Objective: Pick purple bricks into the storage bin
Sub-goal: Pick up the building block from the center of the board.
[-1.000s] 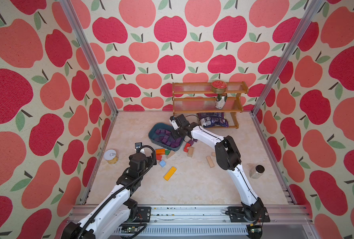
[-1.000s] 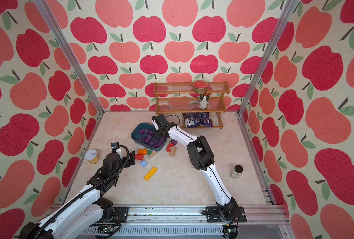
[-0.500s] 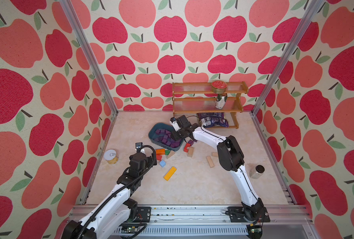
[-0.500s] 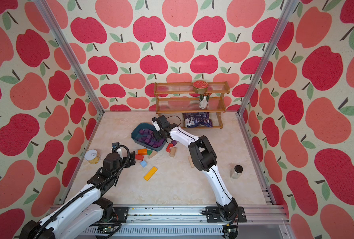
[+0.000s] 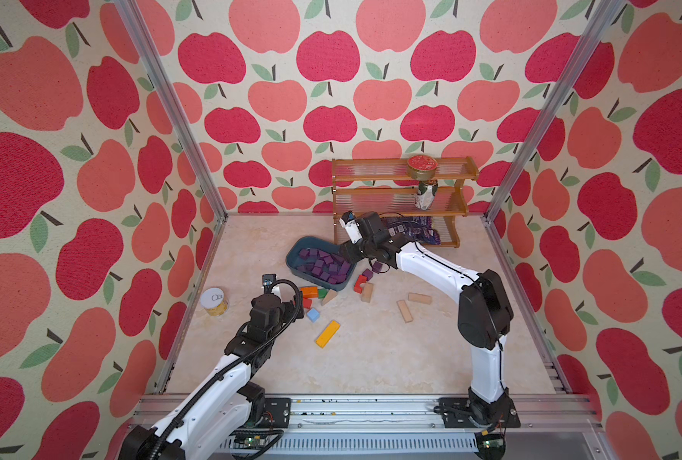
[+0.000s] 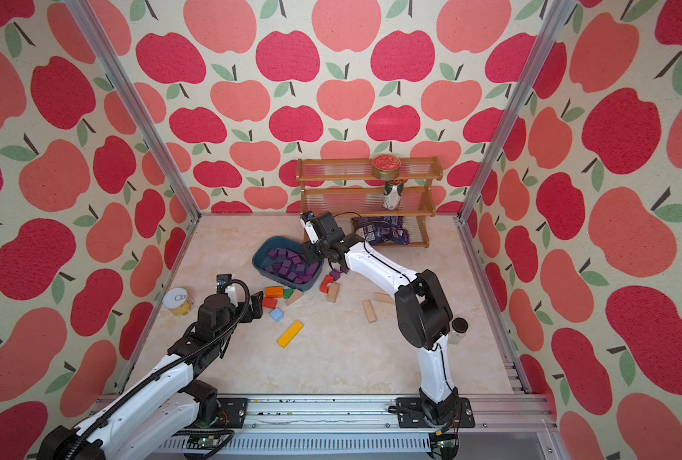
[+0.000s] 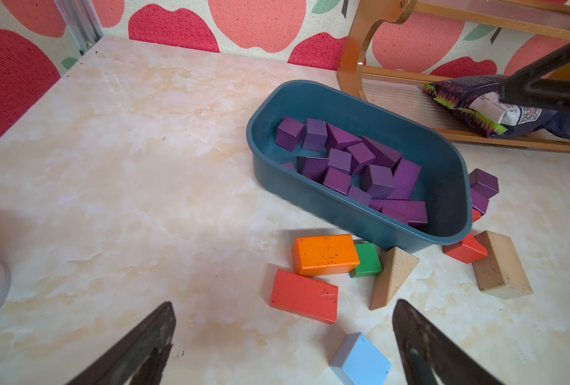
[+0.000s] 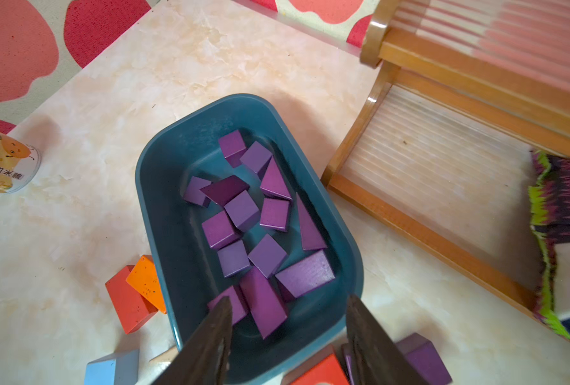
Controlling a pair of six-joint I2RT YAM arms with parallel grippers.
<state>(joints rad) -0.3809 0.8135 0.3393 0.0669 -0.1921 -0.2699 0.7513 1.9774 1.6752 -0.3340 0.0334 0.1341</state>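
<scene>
Purple stock, listed across a top view from left to right.

Item: left gripper (image 5: 296, 310), left of centre. Its jaws are spread wide over bare table and hold nothing. Your left wrist view agrees, with the fingers (image 7: 143, 343) far apart.

Item: orange block (image 5: 308, 292) with red, green and light-blue neighbours, just right of that gripper. These are not yours to collect.

Item: storage bin (image 5: 291, 261), centre of frame. Most of the purple bricks (image 5: 323, 267) are heaped inside it.

Item: right gripper (image 5: 349, 257), over the bin's right end. Its jaws are parted with nothing between them.

Item: two loose purple bricks (image 5: 376, 267), on the table just outside the bin's right end, close together and above a red block (image 5: 358, 283). They lie just right of and slightly below the right gripper in the frame, and well apart from the left one, so count your right arm the nearer. They look cube-like, so no long axis should govern your approach.
</scene>
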